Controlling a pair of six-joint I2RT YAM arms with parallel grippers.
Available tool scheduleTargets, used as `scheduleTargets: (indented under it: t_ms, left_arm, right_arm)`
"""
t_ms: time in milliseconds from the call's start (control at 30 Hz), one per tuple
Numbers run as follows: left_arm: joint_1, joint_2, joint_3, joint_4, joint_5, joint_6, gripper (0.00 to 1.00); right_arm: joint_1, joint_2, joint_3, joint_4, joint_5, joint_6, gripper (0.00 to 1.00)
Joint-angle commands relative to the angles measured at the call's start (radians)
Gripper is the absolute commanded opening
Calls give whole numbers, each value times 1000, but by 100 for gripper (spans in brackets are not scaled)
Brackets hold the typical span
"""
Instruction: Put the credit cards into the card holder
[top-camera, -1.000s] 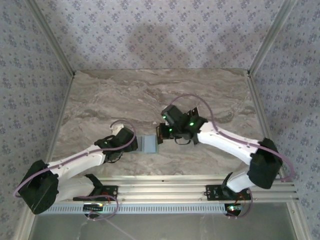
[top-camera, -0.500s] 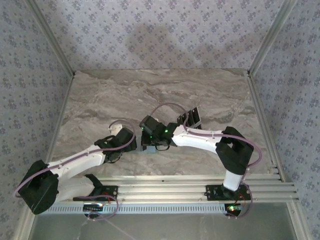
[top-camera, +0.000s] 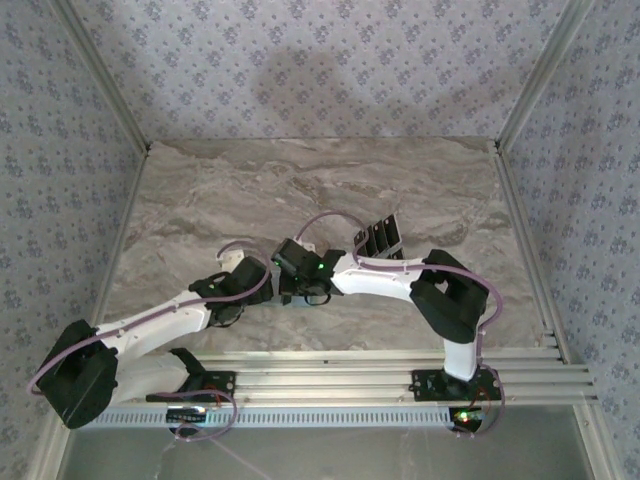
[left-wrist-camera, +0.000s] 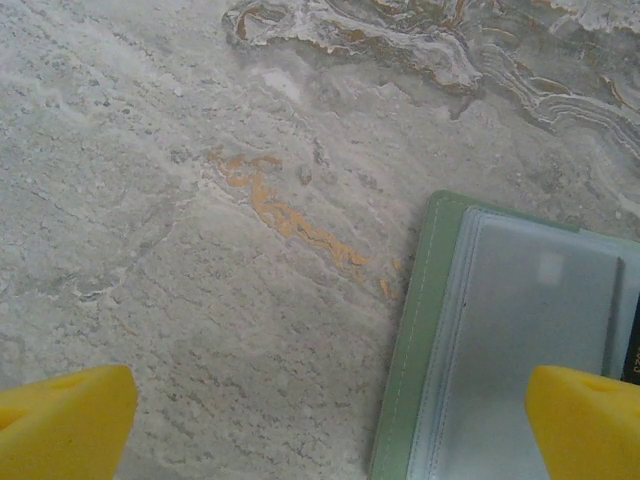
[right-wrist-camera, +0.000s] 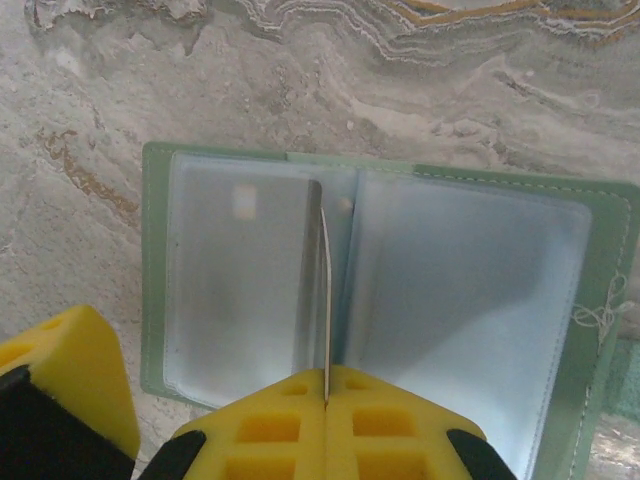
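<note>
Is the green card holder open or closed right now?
Open. The card holder lies spread flat on the table, with clear plastic pockets showing on both sides of its middle fold.

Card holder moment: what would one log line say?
right hand: shut on card, edge-on over open card holder | left hand: open at its edge

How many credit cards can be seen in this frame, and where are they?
4: one card edge-on in the shut right gripper above the open card holder; three dark cards in a row on the table beyond the right arm. Overlap there may hide others.
</note>
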Motion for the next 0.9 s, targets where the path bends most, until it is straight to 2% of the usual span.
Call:
scheduleTargets:
  t_ms: [0,433,733,867]
  left_arm:
    - [6,-15,-4,-4,-16,-10,100]
    - [6,-12,0,-7,1,-3,100]
    - [6,31,11,71,65,55,100]
    - [6,79,46,92,94,88,100]
  right_arm:
    - [5,15,13,-75,33,17,0]
    - [-76,-58,-102,-114,-30,-91,0]
    - [-116,-95,-110,14,-183,-210,0]
    - [-132,-145,-113,30,-210,-223,0]
